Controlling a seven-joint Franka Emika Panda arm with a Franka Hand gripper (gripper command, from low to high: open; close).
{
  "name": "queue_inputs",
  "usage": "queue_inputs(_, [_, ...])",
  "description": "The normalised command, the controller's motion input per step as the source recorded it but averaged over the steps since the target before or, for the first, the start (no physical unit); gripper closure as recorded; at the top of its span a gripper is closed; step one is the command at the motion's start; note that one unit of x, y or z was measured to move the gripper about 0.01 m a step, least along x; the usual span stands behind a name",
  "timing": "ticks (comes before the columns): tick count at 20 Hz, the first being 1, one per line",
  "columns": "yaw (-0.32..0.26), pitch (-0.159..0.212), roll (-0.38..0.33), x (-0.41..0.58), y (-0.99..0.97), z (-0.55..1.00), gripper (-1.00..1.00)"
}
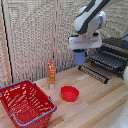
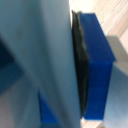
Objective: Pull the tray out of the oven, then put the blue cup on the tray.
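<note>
Gripper [image 1: 80, 52] clamped on blue cup [image 1: 80, 58], carried clear above the wood table [image 1: 95, 100], presumably for transfer to pulled-out tray [image 1: 111, 60].

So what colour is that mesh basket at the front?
Red, with a blue rim; the exterior view shows it best.

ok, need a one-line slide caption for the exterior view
Panda gripper carries the blue cup above the wooden table, near the pulled-out tray.
</note>
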Motion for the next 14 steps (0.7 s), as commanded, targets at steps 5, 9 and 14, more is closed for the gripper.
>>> queue_inputs(5, [-0.184,-0.056,0.000,0.258,-0.53,0.51,1.00])
queue_inputs(9, [-0.095,-0.028,0.015,0.151,-0.87,0.43,1.00])
queue_inputs(14, [-0.032,-0.003,0.027,0.014,-1.00,0.34,1.00])
